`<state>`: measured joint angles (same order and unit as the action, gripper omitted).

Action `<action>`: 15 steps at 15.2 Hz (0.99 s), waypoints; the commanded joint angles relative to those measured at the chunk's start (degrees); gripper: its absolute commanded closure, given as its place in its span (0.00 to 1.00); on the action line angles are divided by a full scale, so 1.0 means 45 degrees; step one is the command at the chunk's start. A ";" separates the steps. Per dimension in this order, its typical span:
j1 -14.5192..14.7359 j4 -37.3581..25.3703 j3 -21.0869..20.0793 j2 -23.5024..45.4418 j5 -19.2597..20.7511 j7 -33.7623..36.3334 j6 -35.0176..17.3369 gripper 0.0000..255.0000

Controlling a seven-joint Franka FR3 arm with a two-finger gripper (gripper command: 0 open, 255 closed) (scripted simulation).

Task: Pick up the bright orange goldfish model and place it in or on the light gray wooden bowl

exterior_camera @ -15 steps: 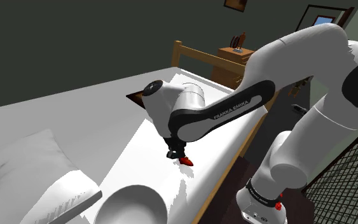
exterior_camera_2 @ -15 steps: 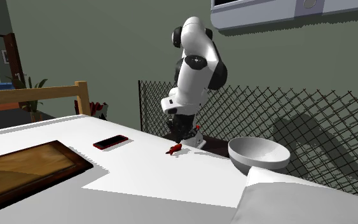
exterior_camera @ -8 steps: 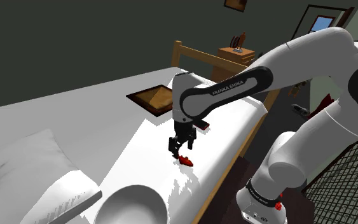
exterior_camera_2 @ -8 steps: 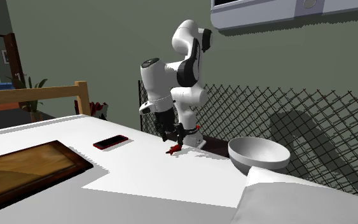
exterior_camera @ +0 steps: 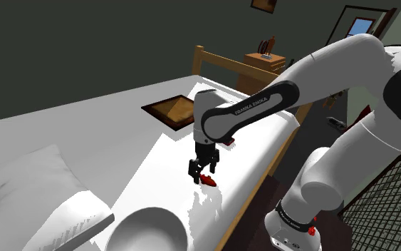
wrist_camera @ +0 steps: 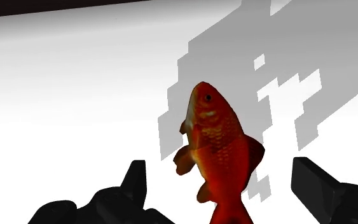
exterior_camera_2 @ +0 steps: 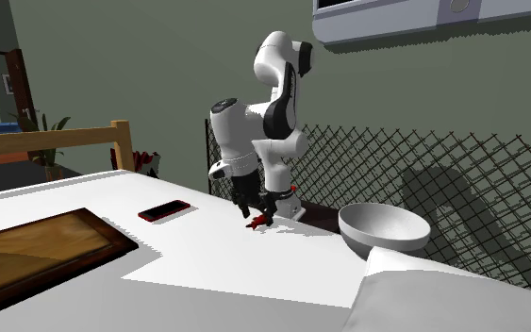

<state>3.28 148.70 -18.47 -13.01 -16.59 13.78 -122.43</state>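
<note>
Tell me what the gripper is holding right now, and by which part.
Nothing is held. The gripper has its fingers apart on either side of the orange-red goldfish, touching neither flank; it lies on the white surface.

We see a bed (exterior_camera: 85, 128) under a white sheet, with a white pillow (exterior_camera: 28, 185) on it and a wooden rail (exterior_camera: 224, 68) at its far end. Past the bed's rail stands a wooden nightstand (exterior_camera: 263, 60), with a framed picture (exterior_camera: 263, 4) on the wall above. Dark grey-green walls (exterior_camera: 85, 50) rise behind the bed. A wire mesh fence (exterior_camera_2: 442, 179) runs beside the bed, and a white air conditioner (exterior_camera_2: 414, 19) is mounted high above it.
</note>
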 commanded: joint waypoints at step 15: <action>0.0013 -0.0042 0.0028 -0.0145 -0.0004 0.0010 0.0183 1.00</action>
<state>3.25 148.51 -18.31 -13.46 -16.53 13.80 -122.05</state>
